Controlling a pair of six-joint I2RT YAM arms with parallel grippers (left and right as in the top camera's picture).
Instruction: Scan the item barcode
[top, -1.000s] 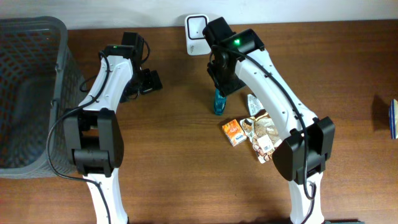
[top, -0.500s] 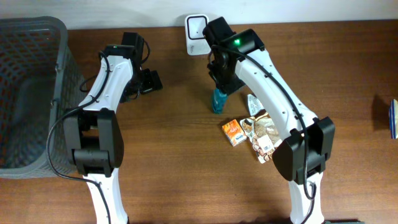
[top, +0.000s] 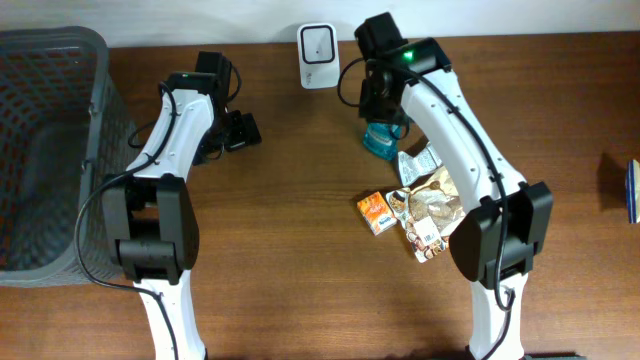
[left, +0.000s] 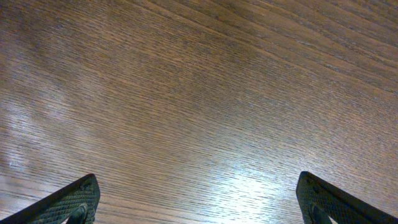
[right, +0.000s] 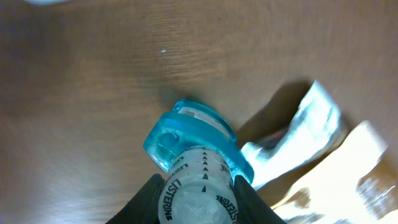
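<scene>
Bare table (top: 290, 230) at centre, basket (top: 97, 90) along left edge. Left gripper (left: 202, 202) spread wide; right gripper (right: 199, 208) clamped on bottle (right: 194, 138), lettering legible only from wrist.

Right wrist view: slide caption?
Right tool grips a teal Listerine bottle by its cap, snack packets beside it on the wooden table.
</scene>
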